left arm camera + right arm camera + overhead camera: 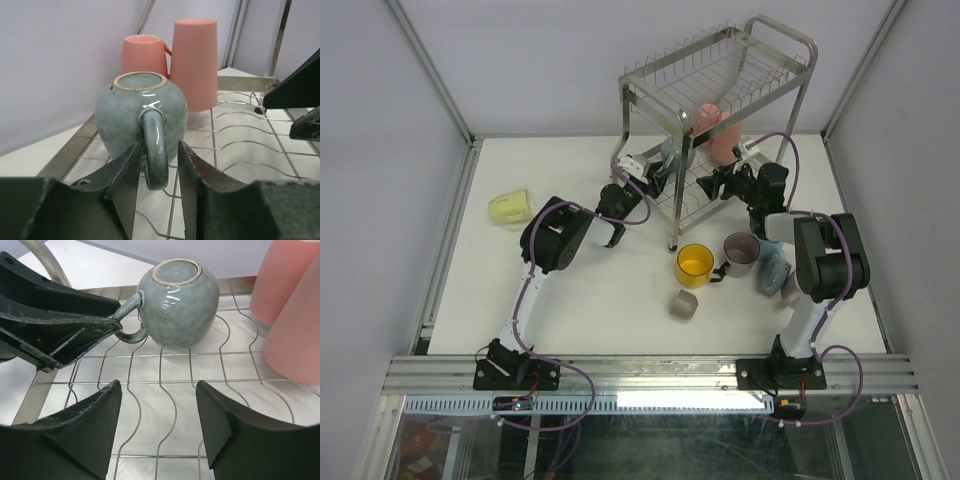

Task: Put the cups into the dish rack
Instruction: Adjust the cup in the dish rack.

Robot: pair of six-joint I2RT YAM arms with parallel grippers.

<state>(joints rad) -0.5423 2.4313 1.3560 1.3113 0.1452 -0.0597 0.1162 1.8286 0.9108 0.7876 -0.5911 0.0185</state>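
Grey-blue mug [177,305] inverted on rack [32,397]; right tool [157,385] spread, empty.

The round mug [137,115] is glazed a shiny blue-grey, with a tan ring on its bottom. The tall cup [194,65] and the short cup [144,56] are coloured pink. The rack [720,72] is made of shiny silver wire. A yellow mug [695,265], a pale green mug [510,207], a mauve mug [740,250], a light blue mug [772,272] and a beige cup [682,305] are seen. The table [600,290] is coloured white.

One rack [720,70]. Cups: two pink cups [195,65], one grey-blue [140,112], one green [510,207], one yellow [695,264], one mauve [740,251], one beige [682,305], and blue ones [772,272] half-hidden, count unclear.
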